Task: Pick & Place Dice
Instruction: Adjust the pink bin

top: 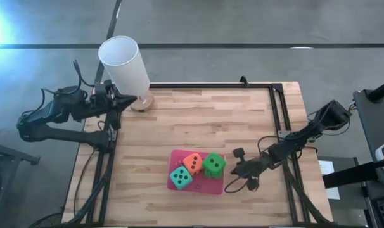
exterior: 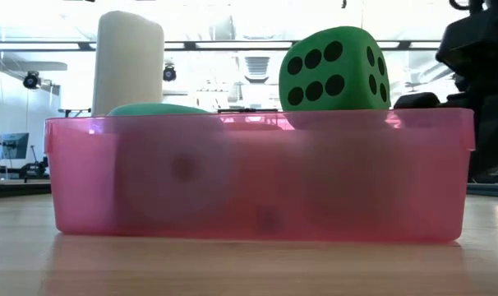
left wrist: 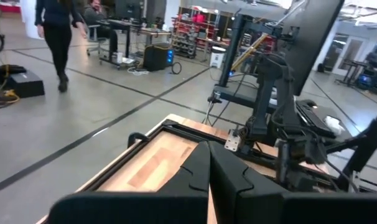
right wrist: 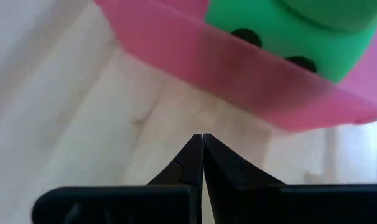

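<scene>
A pink tray (top: 208, 187) rests on the wooden table near its front edge. Four dice lie inside it: a teal one (top: 180, 178), an orange one (top: 192, 163) and two green ones, one (top: 213, 164) on top of the other. In the low view the upper green die (exterior: 335, 70) sticks up above the tray's wall (exterior: 257, 173). My right gripper (top: 235, 170) is shut and slants down at the bare wood just right of the tray. In the right wrist view its tips (right wrist: 203, 140) stand short of the tray's wall (right wrist: 238, 68). My left gripper (top: 134, 100) is shut, level and high at the table's far left corner.
A lamp with a tall white shade (top: 123, 63) stands on a round wooden base at the far left corner, close to my left gripper. A black frame (top: 277, 114) runs along the table's far and right edges. Bare wood lies left of and behind the tray.
</scene>
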Available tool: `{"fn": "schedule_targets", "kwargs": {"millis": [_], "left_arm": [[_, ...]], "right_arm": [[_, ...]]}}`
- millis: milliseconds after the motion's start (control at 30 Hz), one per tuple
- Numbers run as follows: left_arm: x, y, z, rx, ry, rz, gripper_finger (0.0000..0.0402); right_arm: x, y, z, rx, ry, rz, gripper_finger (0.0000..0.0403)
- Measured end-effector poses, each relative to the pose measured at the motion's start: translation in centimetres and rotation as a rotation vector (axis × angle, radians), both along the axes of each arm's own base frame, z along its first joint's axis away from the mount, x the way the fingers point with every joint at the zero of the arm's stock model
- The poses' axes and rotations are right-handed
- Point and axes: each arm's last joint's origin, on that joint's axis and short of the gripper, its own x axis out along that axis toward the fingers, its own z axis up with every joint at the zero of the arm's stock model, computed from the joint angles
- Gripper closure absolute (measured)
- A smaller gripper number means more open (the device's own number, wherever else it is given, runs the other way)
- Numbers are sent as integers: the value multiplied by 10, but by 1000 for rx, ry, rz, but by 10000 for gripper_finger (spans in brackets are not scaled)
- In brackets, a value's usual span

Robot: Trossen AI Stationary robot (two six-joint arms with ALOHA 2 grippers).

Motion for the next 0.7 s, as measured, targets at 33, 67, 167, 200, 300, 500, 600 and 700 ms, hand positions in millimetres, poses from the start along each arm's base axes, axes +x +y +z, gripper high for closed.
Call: {"fn": "schedule_targets", "kwargs": {"millis": [33,67,167,200,300,500,600,700], "left_arm": [[0,0,0,-5,-2,8,398],[0,0,0,-14,-5,17,398],[0,1,0,-38,-14,41,398],[0,1,0,-44,-16,42,398],[0,1,0,-60,-22,43,398],[0,1,0,-60,-21,46,398],[0,1,0,-60,-20,46,398],[0,1,-1,-60,-13,47,398]], "right_arm": [[0,0,-3,-24,-12,9,394],[2,1,-5,-41,-29,21,394],[8,4,-13,-66,-58,57,394],[10,5,-16,-74,-61,66,394],[17,10,-21,-113,-55,102,394],[36,21,-21,-149,-76,149,394],[46,27,-18,-161,-97,167,394],[56,30,-18,-171,-108,164,394]]}}
